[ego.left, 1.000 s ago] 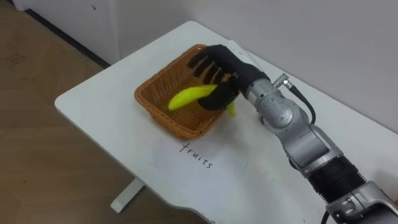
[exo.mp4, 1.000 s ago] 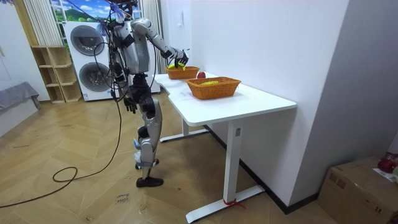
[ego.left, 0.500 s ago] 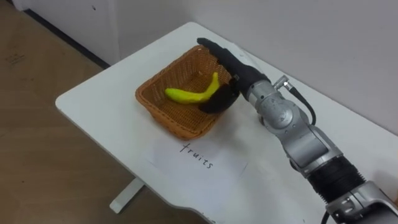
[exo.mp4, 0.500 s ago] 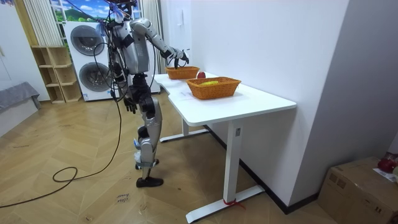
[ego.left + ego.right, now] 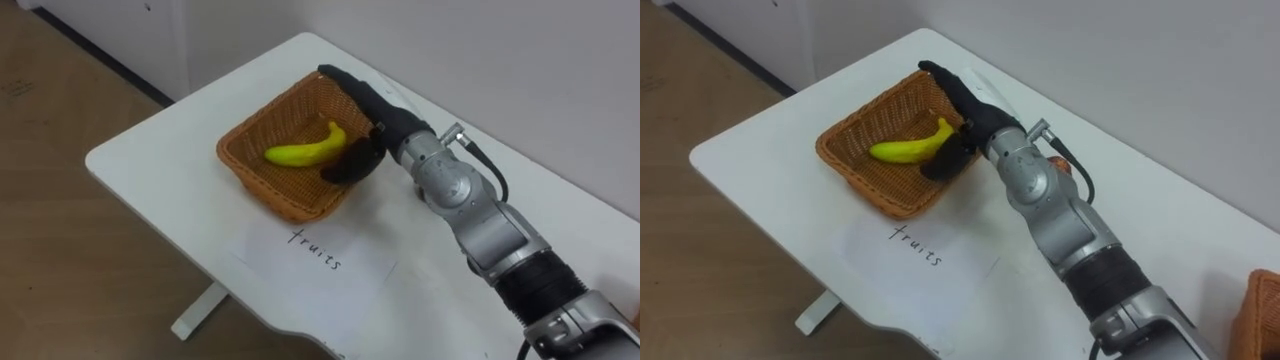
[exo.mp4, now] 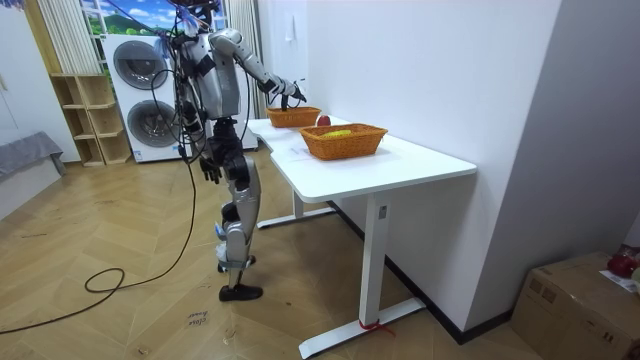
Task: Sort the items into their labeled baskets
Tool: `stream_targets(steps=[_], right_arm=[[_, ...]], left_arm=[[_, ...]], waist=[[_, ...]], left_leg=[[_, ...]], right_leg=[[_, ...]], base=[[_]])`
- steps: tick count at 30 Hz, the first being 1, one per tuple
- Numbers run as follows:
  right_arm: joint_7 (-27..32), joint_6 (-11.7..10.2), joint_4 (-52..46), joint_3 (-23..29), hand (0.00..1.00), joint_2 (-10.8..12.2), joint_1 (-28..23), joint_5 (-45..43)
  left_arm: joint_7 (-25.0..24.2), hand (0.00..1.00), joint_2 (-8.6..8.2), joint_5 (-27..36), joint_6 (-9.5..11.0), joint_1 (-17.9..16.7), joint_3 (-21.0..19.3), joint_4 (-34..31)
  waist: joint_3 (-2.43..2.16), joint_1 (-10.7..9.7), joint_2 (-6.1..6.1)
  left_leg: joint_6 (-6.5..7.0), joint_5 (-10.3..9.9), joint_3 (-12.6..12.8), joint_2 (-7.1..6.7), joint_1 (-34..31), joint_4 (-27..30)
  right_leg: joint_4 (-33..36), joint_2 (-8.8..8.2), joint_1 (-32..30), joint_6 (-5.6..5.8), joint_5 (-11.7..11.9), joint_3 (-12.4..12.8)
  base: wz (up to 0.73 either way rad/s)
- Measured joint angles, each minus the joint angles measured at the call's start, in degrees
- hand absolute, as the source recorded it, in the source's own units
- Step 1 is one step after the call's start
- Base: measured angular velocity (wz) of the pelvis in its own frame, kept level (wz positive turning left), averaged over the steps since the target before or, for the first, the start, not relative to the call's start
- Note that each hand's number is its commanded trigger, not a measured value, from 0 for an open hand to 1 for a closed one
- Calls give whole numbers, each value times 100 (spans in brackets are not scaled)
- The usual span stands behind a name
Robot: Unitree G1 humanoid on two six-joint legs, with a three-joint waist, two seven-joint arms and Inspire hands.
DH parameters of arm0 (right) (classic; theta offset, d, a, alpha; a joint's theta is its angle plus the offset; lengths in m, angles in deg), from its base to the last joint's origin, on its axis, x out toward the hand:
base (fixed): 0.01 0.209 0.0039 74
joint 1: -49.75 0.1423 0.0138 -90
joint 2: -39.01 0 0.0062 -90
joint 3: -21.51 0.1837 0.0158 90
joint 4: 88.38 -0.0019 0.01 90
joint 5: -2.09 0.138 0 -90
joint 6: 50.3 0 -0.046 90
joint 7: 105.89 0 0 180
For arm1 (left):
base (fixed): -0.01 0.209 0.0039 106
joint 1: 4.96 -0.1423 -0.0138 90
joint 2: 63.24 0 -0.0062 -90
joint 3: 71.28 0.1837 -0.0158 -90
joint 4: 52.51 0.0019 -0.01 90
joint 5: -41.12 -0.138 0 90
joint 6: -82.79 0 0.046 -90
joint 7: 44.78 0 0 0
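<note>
Banana (image 5: 300, 152) is lying in the wicker basket (image 5: 283, 205), our right hand (image 5: 372, 118) is hovering over its rim with fingers straight and empty, left hand (image 6: 209, 167) hanging at our hip, and we are judging the next move as withdrawing to fetch another item.

One word can be read: "fruits", handwritten in dark, slightly slanted lower-case letters. It stands on a white sheet of paper (image 5: 318, 258) lying flat on the white table (image 5: 150, 160). The sheet lies just in front of the wicker basket (image 5: 262, 192), on the side nearer the robot. The room view is too distant for any writing to be legible.
</note>
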Motion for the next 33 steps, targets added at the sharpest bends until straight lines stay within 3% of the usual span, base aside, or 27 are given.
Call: stream_targets(steps=[16,24,28,30,33], right_arm=[[1,-20,170,-7,0,-2,0,71],[131,-87,50,16,0,-3,0,206],[289,-124,-184,197,0,-12,-1,304],[487,-242,-331,338,0,-42,-1,502],[784,-408,-340,456,0,-40,-2,752]], left_arm=[[-51,0,2,7,1,0,-4,-1],[-12,0,-7,8,-5,-7,125,57],[-12,0,-70,0,-4,-10,104,148],[9,0,-107,-1,1,-13,99,148],[30,0,-119,0,25,-13,107,149]], waist=[[-1,-14,11],[0,-39,210],[-47,-189,318],[-72,-244,357],[-71,-358,379]], left_leg=[[0,0,11,-2,35,2],[0,0,136,2,29,30],[1,0,198,6,-16,9],[5,4,288,10,-6,12],[8,5,298,10,26,14]], right_leg=[[-1,8,25,0,0,45],[5,7,-23,-1,0,188],[13,11,-75,-4,3,277],[11,17,-91,-9,6,332],[10,15,-67,-9,6,314]], base=[[0],[-8],[-8],[-12],[0]])
